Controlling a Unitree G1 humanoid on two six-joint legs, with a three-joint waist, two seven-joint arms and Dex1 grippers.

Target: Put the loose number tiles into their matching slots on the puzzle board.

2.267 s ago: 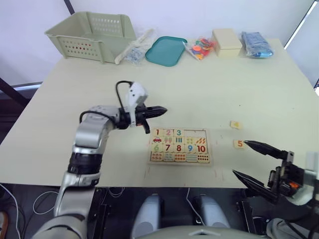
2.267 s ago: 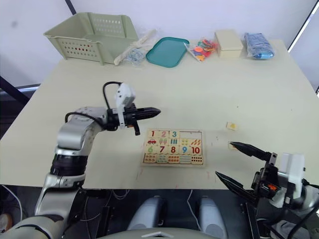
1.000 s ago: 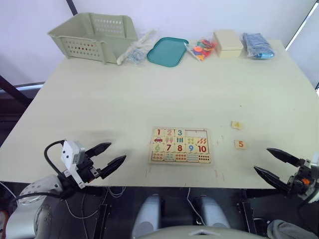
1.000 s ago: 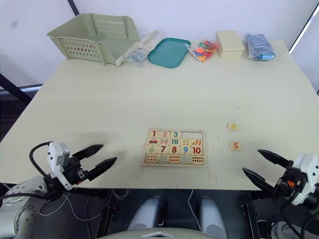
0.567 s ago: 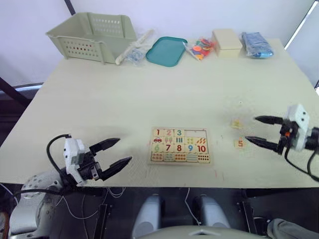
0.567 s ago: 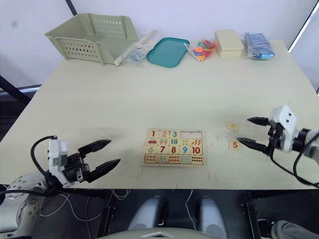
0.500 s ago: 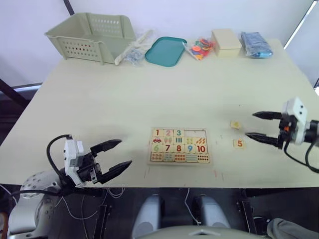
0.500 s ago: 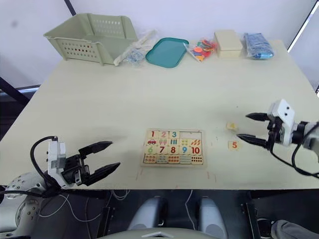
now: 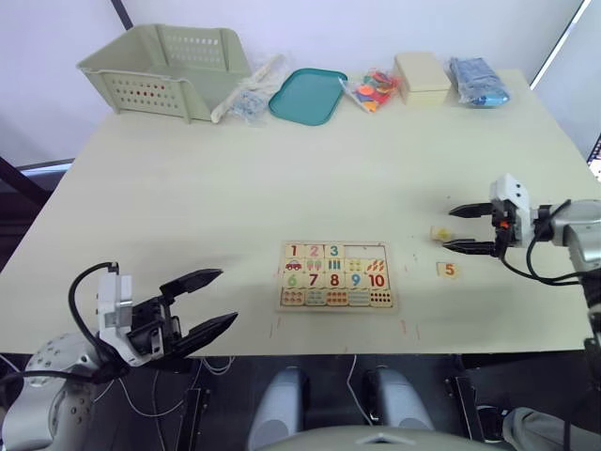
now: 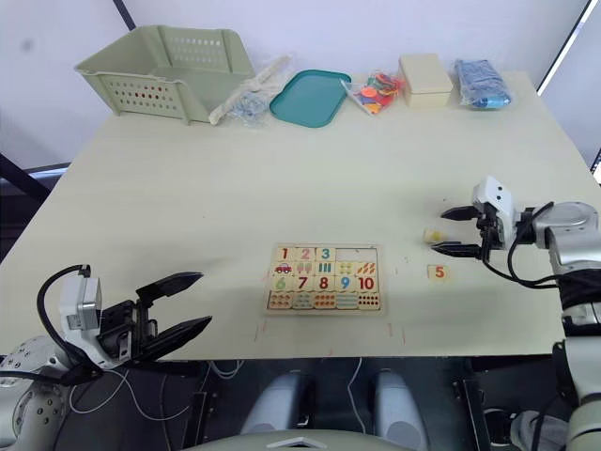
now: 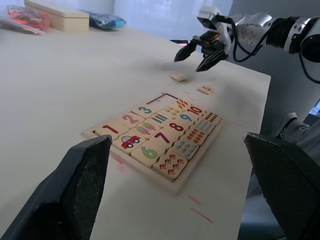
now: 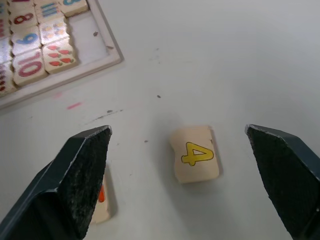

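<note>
Puzzle board (image 9: 338, 276): pale wood, matt, printed tiles. Loose tile 4 (image 12: 195, 154): smooth pale wood, yellow print. Table (image 9: 282, 178): matt cream laminate, lightly scuffed. Basket (image 9: 164, 70): perforated green plastic. Tray (image 9: 305, 95): glossy teal plastic. Right gripper (image 12: 186, 185) fingers (image 12: 82, 175): black, grainy matt.

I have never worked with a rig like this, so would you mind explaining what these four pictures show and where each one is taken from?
It is a two-armed humanoid robot. Two pictures come from its head, looking down on a table; two come from cameras on its wrists. On the table lies a puzzle board with tiles 1, 2 and 3 seated and two slots empty. Tile 4 and tile 5 lie loose. The right gripper is open beside tile 4; the left gripper is open at the table's near edge. Neither holds anything.
</note>
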